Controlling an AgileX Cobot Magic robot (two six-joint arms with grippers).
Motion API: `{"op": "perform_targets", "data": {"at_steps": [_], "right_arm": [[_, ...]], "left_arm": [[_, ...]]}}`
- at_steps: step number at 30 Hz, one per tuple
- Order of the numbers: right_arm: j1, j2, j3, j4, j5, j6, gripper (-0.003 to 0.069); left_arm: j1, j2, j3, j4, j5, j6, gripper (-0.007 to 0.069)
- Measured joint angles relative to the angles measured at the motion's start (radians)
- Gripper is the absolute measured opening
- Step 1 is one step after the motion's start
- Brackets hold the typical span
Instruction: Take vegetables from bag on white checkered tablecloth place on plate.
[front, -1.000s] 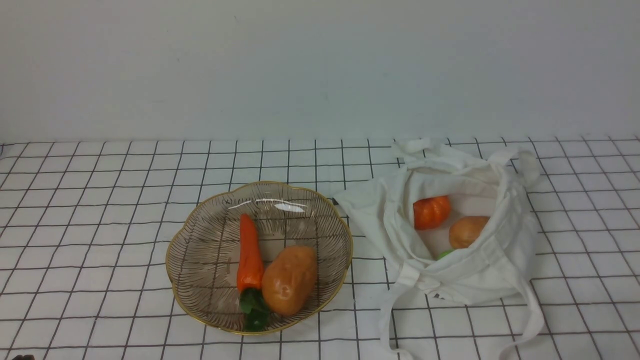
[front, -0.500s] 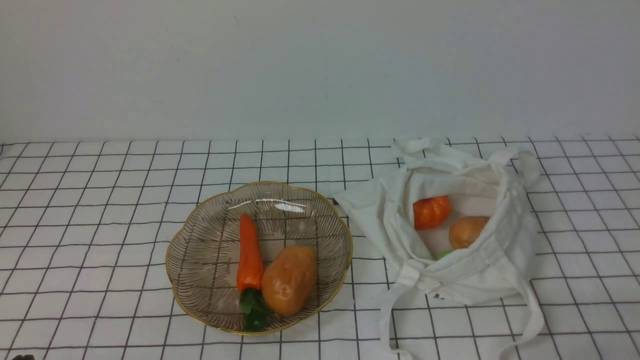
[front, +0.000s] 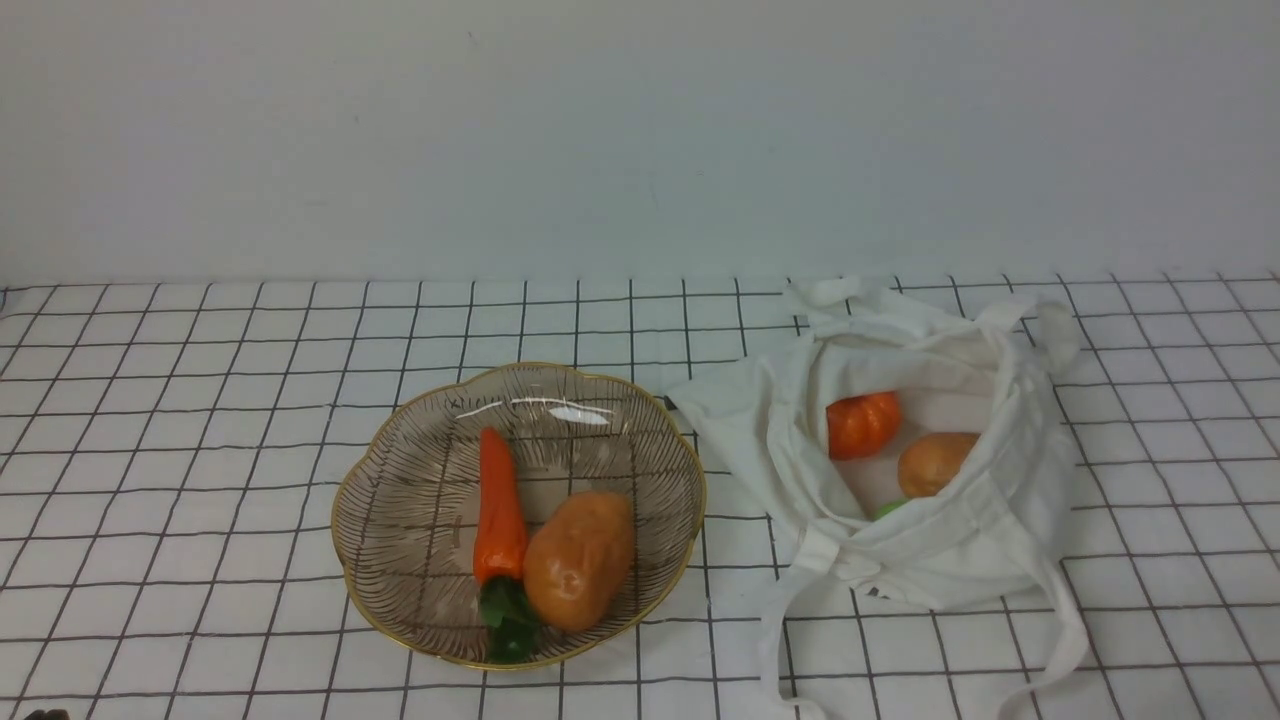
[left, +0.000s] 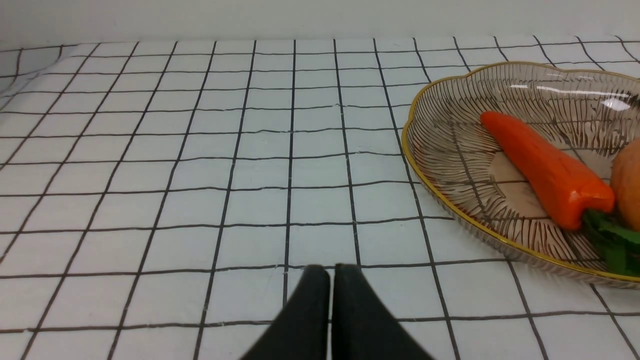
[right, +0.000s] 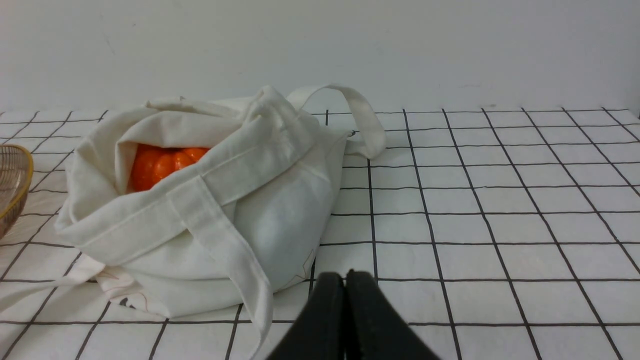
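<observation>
Lying lengthwise toward the wall, larger potato (front: 579, 559) on plate (front: 400, 520)

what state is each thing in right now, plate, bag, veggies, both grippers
plate: upright on the tablecloth, holding carrot and larger potato
bag: slumped, mouth open
pumpkin: in the bag
smaller potato: in the bag
green bit: in the bag, mostly hidden
left gripper: shut, empty
right gripper: shut, empty

Inside the soft white cloth tote bag (front: 900, 480), a small green bit (front: 889, 508) barely peeks above the fabric fold, too little showing to identify. The smaller tan-brown oval potato (front: 934, 462) is partly covered by cloth, and the ribbed orange pumpkin (right: 162, 162) is half hidden by the tote's folded mouth in the right wrist view
</observation>
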Motion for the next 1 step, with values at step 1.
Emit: {"op": "perform_targets", "data": {"at_steps": [1], "right_arm": [[0.0, 0.0, 0.0, 0.0, 0.0, 0.0, -0.0015]], "left_arm": [[0.0, 0.0, 0.0, 0.0, 0.0, 0.0, -0.0008]]}}
